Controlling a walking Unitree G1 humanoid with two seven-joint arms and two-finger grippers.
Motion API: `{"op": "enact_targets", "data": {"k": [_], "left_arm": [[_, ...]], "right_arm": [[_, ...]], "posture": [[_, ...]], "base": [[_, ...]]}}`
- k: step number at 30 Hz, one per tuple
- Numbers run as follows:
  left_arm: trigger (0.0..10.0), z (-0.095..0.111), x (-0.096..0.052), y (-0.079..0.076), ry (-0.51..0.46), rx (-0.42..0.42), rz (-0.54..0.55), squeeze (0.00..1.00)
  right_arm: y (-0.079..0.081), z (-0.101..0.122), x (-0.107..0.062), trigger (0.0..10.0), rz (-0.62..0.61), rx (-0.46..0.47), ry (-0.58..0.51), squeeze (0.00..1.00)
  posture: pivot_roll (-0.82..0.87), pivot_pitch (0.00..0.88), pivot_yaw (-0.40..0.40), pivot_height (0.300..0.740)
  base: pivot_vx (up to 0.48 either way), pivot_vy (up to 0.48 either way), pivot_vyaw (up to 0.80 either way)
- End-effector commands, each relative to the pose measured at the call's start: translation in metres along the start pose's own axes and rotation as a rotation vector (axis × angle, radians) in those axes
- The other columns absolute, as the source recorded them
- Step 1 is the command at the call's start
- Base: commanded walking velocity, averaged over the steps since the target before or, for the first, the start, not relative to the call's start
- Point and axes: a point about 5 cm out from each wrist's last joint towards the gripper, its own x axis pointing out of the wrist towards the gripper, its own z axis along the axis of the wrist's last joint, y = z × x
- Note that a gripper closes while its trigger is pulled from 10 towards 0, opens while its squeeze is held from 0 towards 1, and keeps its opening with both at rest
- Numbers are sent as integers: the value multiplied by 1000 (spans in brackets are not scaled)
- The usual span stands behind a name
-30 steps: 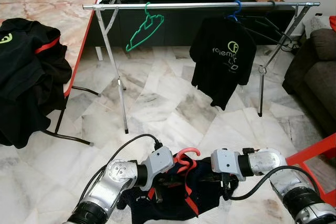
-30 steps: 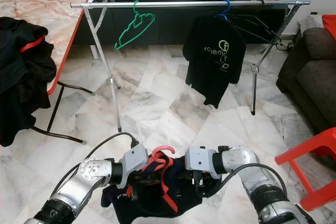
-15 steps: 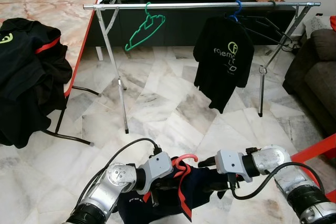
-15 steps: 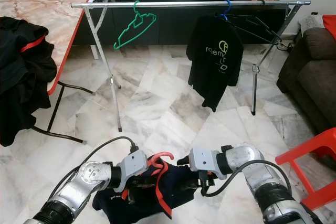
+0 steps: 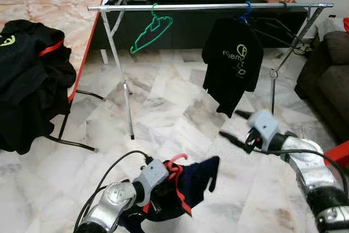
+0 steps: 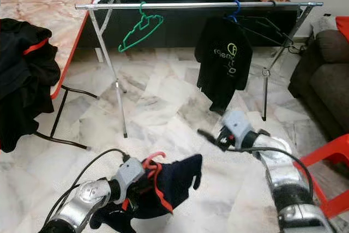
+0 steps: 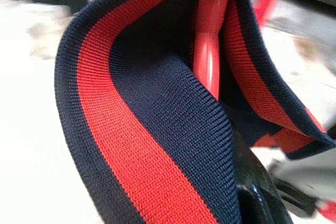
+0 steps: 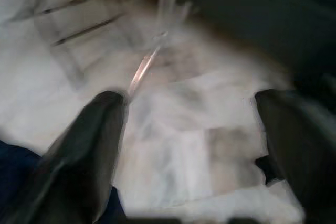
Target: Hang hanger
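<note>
Far left: marble-topped table (image 5: 52,12) with red edge, a heap of black clothing (image 5: 30,80) draped over its near corner.

Lower left: left pincer (image 5: 162,199) low over the marble floor (image 5: 163,107), closed on the neck of the red hanger (image 5: 177,165). A navy shirt with red-striped collar (image 5: 188,186) sits on that hanger and droops below the pincer; one sleeve sticks out toward the right. The left wrist view confirms it: the red hanger stem (image 7: 207,56) runs up through the navy-and-red ribbed collar (image 7: 126,129), with one black finger (image 7: 257,192) pressed against the fabric. The hanger hook points upward, well below and apart from the rail.

Centre, farther back: silver clothes rail (image 5: 207,6) on folding legs. An empty green hanger (image 5: 151,32) hangs left of centre; a black T-shirt with a green-and-white logo (image 5: 232,69) hangs on a blue hanger (image 5: 246,9) right of centre.

Right: right pincer (image 5: 235,128) raised in the air below the black T-shirt, fingers spread wide, holding nothing. The blurred right wrist view shows both fingers (image 8: 89,140) far apart with floor between them.

Far right: dark sofa (image 5: 327,80), and a red chair corner (image 5: 341,154).
</note>
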Motion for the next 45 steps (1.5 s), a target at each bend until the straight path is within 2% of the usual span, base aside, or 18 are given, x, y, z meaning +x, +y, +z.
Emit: {"op": "enact_targets", "data": {"k": [1, 3, 5, 6, 7, 9, 13, 15, 16, 17, 21, 22, 27, 31, 34, 39, 45], "left_arm": [[10000, 0, -3, 6, -33, -28, 80, 0], [10000, -3, -4, 6, -37, -51, 82, 0], [10000, -5, -6, 11, -52, -105, 154, 0], [10000, -5, -9, 16, -97, -185, 233, 0], [10000, -5, -9, 16, -97, -185, 233, 0], [10000, -4, -12, 18, -131, -222, 275, 0], [10000, -8, -24, 21, -166, -237, 373, 0], [10000, -14, -30, 21, -149, -248, 394, 0], [10000, -14, -30, 21, -149, -248, 394, 0], [10000, -21, -34, 21, -113, -247, 421, 0], [10000, -28, -38, 20, -96, -270, 454, 0], [10000, -30, -40, 19, -107, -289, 478, 0], [10000, -32, -38, 8, -105, -299, 457, 0], [10000, -33, -39, 8, -94, -306, 461, 0], [10000, -32, -38, 9, -81, -285, 447, 0], [10000, -32, -39, 10, -86, -298, 456, 0], [10000, -32, -40, 10, -77, -297, 458, 0]], "right_arm": [[6, -34, -13, 10000, -126, 171, 66, 0], [14, -54, -19, 10000, -213, 262, 111, 0], [34, -90, -31, 10000, -351, 441, 210, 0], [60, -120, -45, 10000, -431, 563, 312, 0], [60, -120, -45, 10000, -431, 563, 312, 0], [75, -134, -52, 10000, -456, 586, 372, 0], [119, -168, -78, 10000, -558, 727, 544, 0], [135, -177, -87, 10000, -563, 780, 606, 0], [135, -177, -87, 10000, -563, 780, 606, 0], [143, -181, -91, 10000, -573, 804, 635, 0], [151, -185, -95, 10000, -592, 805, 677, 0], [158, -187, -98, 10000, -584, 790, 720, 0], [162, -190, -101, 10000, -567, 783, 737, 0], [161, -198, -121, 10000, -627, 812, 784, 0], [161, -205, -138, 10000, -634, 794, 839, 0], [166, -209, -149, 10000, -659, 816, 863, 0], [172, -211, -153, 10000, -684, 840, 870, 0]], "posture": [[-100, 82, -24, 740], [-106, 71, -16, 740], [-107, 57, -4, 740], [-108, 43, 7, 740], [-108, 43, 7, 740], [-104, 30, 17, 740], [-91, 0, 30, 740], [-74, 0, 33, 740], [-74, 0, 33, 740], [-71, 0, 37, 740], [-69, 0, 39, 740], [-62, 0, 39, 740], [-56, 0, 35, 740], [-71, 0, 52, 740], [-70, 0, 55, 740], [-69, 0, 58, 740], [-61, 0, 55, 740]], "base": [[0, 0, 0], [0, 0, 0], [0, 0, 0], [0, 0, 0], [0, 0, 0], [0, 0, 0], [0, 0, 0], [0, 0, 0], [0, 0, 0], [0, 0, 0], [0, 0, 0], [435, 0, 0], [471, 0, 0], [480, 0, 0], [480, 0, 0], [480, 0, 0], [480, 0, 0]]}}
